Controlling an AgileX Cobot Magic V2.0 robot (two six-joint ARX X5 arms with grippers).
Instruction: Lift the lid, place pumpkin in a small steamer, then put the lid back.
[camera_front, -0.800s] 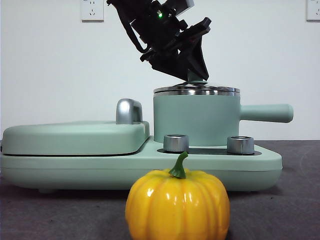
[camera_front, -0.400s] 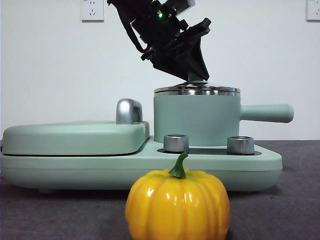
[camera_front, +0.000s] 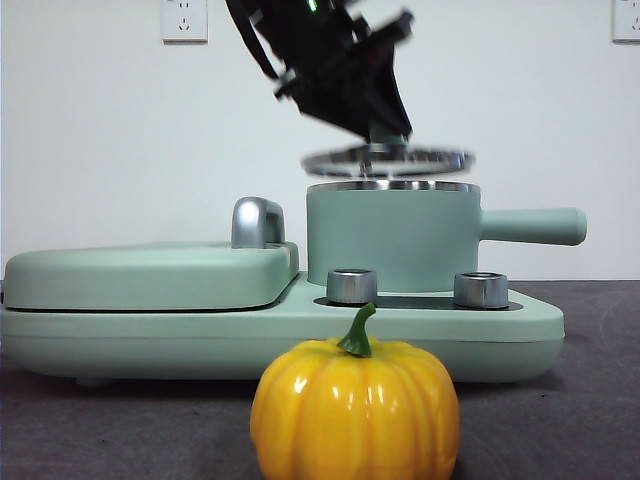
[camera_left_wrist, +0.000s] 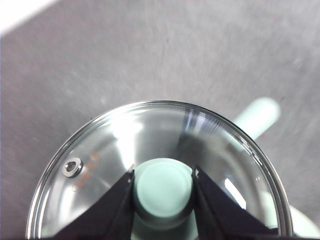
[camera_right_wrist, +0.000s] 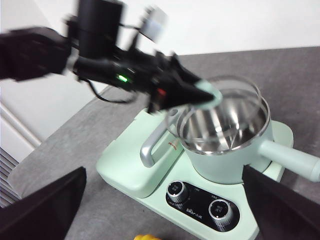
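Grey tabletop carries the small steamer (camera_front: 392, 236); my left gripper (camera_left_wrist: 163, 177) pinches the knob of the lid (camera_front: 388, 160), holding it just above the steamer to free the opening. Before the steamer sits the pumpkin (camera_front: 355, 410). My right gripper (camera_right_wrist: 160, 200) waits, spread wide, holding nothing.

We note a plain white wall (camera_front: 110, 130) behind the work area, evenly lit, with no strong shadows on it. Two white power sockets are mounted high on it, one socket (camera_front: 184, 19) toward the left of the front view and a second socket (camera_front: 626, 19) at the far right edge. The worktop (camera_front: 590, 400) is covered in a dark grey, slightly textured material. In the right wrist view we observe pale panelling (camera_right_wrist: 12, 135) beside the worktop, details unclear.
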